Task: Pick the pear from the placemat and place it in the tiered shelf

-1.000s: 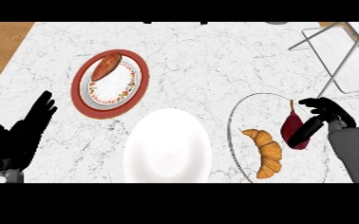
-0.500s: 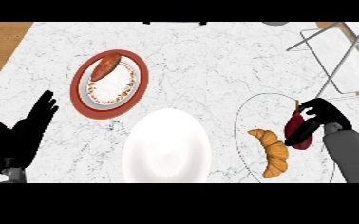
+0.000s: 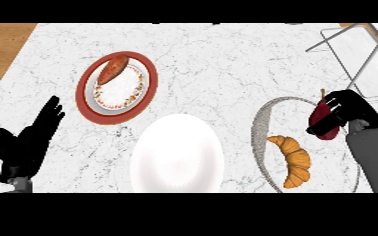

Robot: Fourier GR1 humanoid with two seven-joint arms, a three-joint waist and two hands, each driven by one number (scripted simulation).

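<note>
Right hand at 3 o'clock, fingers curled round the dark red pear, over the grey placemat; croissant just below. Shelf at 2 o'clock. Left hand at 8 o'clock, fingers spread.

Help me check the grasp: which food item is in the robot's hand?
The dark red pear, held by the right hand. The croissant and the sweet potato lie untouched.

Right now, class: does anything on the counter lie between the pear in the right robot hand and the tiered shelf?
Nothing visible does. The right robot hand is curled round the dark red pear, and only bare marble separates it from the tiered shelf at the upper right. The croissant lies on the near side, out of the path.
</note>
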